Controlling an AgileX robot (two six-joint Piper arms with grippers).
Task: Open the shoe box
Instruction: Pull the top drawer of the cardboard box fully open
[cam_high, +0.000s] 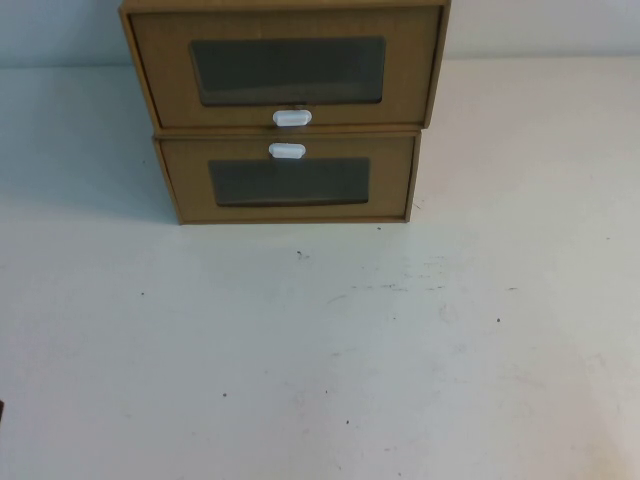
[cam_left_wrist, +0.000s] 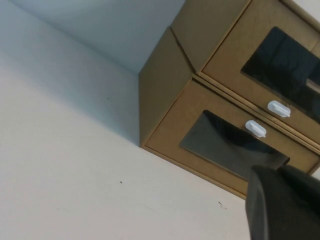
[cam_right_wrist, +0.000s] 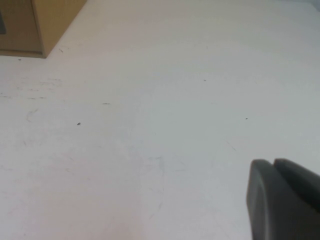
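Two brown cardboard shoe boxes are stacked at the back of the table, both fronts closed. The upper box (cam_high: 288, 70) has a dark window and a white handle (cam_high: 292, 118) at its bottom edge. On the lower box (cam_high: 288, 182) the white handle (cam_high: 287, 151) sits at the top edge. The left wrist view shows both handles (cam_left_wrist: 255, 128) (cam_left_wrist: 278, 108). My left gripper (cam_left_wrist: 277, 169) is shut and empty, hovering in front of the lower box, apart from it. My right gripper (cam_right_wrist: 273, 161) is shut and empty over bare table, with a corner of the lower box (cam_right_wrist: 45, 20) far from it. Neither gripper appears in the high view.
The white table (cam_high: 320, 350) stretches wide in front of the boxes, marked only by small specks and scuffs. A pale wall (cam_high: 540, 25) rises behind the boxes.
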